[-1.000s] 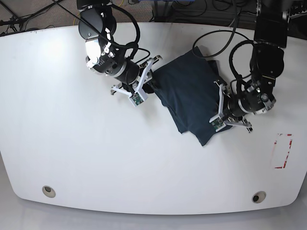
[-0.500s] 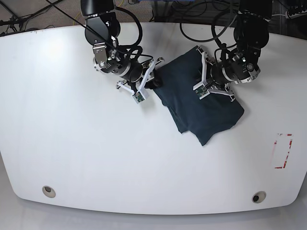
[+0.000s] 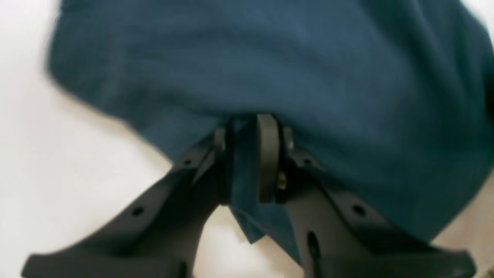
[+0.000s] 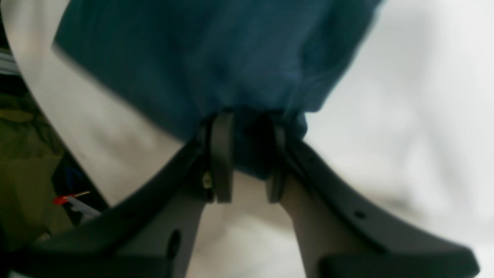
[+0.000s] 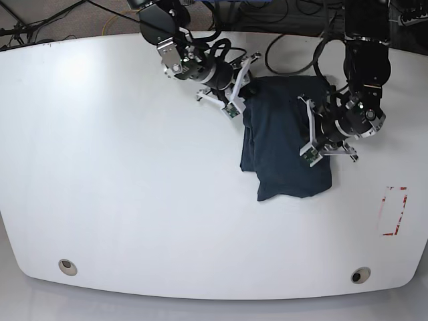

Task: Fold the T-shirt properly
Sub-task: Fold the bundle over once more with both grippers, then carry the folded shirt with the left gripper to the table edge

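The T-shirt is a dark navy bundle, partly folded, lying on the white table right of centre toward the back. My right gripper holds its upper left corner. In the right wrist view the right gripper is shut on a bunched bit of the T-shirt. My left gripper sits over the cloth's right side. The blurred left wrist view shows the left gripper shut on a fold of the T-shirt, with cloth hanging down between the fingers.
A red-outlined rectangle is marked near the table's right edge. Two round holes sit near the front edge. Cables and dark equipment crowd the floor beyond the table's back edge.
The right gripper shifted right and toward the back with the cloth. The T-shirt turned from a slanted spread into a narrower, more upright shape. The left arm came back over its right side.
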Controlling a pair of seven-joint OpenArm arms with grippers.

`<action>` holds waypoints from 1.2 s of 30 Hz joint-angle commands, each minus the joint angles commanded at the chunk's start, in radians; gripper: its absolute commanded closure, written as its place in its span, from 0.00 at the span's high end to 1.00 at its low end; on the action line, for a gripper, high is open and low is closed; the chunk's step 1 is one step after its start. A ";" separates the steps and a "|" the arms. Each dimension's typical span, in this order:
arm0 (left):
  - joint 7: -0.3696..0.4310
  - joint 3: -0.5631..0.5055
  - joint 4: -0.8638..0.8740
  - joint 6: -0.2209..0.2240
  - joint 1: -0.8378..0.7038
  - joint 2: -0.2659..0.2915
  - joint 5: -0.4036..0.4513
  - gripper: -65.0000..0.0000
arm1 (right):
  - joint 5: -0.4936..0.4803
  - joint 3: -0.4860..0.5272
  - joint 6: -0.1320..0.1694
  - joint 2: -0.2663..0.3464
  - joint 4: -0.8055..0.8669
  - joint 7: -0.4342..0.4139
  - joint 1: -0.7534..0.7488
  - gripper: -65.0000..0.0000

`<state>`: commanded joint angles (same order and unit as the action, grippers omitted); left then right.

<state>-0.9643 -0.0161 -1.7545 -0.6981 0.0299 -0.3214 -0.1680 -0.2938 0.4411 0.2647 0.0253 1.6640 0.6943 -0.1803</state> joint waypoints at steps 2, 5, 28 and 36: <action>-0.002 0.000 0.000 0.000 0.025 0.002 0.000 0.13 | 0.000 0.000 0.002 0.000 0.015 0.000 0.002 0.19; -0.006 0.002 -0.018 0.000 0.054 0.006 0.000 0.13 | 0.000 -0.006 0.000 0.000 0.066 0.000 0.000 0.19; 0.193 -0.005 -0.054 0.426 -0.015 0.267 0.005 0.59 | -0.288 -0.367 0.003 0.160 0.230 0.058 0.002 0.19; 0.370 -0.120 0.101 0.651 -0.068 0.226 0.021 0.59 | -0.296 -0.417 0.003 0.160 0.230 0.058 -0.006 0.19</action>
<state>-0.5946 -0.1358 -1.6533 -0.0468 -0.0376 -0.0959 -0.1465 -0.5900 0.0238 0.2677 0.1849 1.8942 0.7526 -0.1864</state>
